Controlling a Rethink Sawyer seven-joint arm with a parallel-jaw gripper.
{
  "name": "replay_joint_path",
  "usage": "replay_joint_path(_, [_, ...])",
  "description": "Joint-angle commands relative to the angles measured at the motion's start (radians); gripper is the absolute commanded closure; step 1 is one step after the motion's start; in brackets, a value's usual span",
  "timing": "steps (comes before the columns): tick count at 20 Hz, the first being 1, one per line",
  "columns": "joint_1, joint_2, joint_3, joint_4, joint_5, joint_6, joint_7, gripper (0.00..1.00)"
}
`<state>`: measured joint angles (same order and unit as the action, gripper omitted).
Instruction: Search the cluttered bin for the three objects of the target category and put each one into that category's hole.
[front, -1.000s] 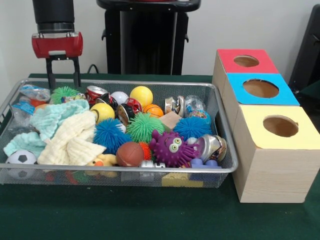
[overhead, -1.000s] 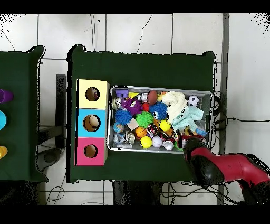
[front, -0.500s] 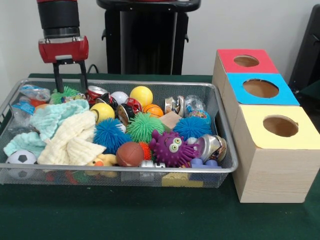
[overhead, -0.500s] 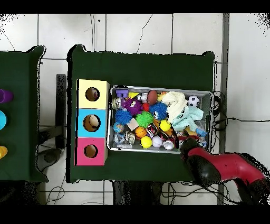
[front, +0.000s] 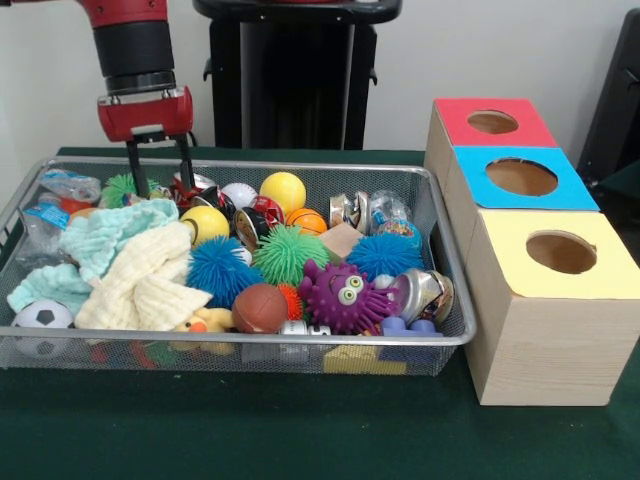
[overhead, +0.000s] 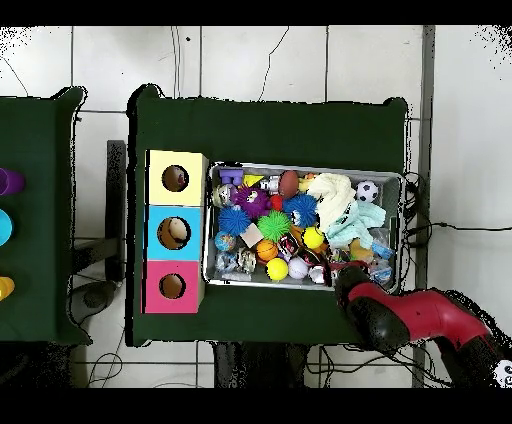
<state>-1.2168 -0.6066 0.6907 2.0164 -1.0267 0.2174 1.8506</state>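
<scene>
Gripper (front: 159, 170) hangs with fingers spread and empty over bin (front: 300, 166) back edge, probably lining up on red can (front: 190, 186); 3 holes unfed.

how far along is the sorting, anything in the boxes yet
Nothing looks sorted: no box hole visibly holds a toy, though their insides are mostly hidden. The gripper is open and empty, low over the bin's far corner by a crushed can. All three picks appear left.

No legible text, label, brand, number or sign on anything.
</scene>
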Motion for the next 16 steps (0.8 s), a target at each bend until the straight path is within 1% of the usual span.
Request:
replay_joint_path(1, [-0.068, 0.053, 0.027, -0.034, -0.049, 0.021, -0.119, 0.00])
replay_joint_path(4, [-0.056, 0.020, 0.007, -0.019, -0.059, -0.002, -0.079, 0.00])
replay_joint_path(7, [-0.019, -0.033, -0.039, 0.003, -0.072, -0.047, -0.004, 0.00])
replay_joint_path(8, [0.002, -0.040, -0.063, 0.002, -0.082, -0.068, 0.023, 0.00])
replay_joint_path(11, [0.095, -0.019, -0.183, -0.032, -0.132, -0.168, 0.106, 0.00])
replay_joint_path(13, [0.173, 0.018, -0.279, -0.071, -0.139, -0.248, 0.141, 0.00])
replay_joint_path(14, [0.220, 0.041, -0.337, -0.094, -0.129, -0.297, 0.151, 0.00])
replay_joint_path(16, [0.305, 0.090, -0.447, -0.130, -0.078, -0.395, 0.150, 0.00])
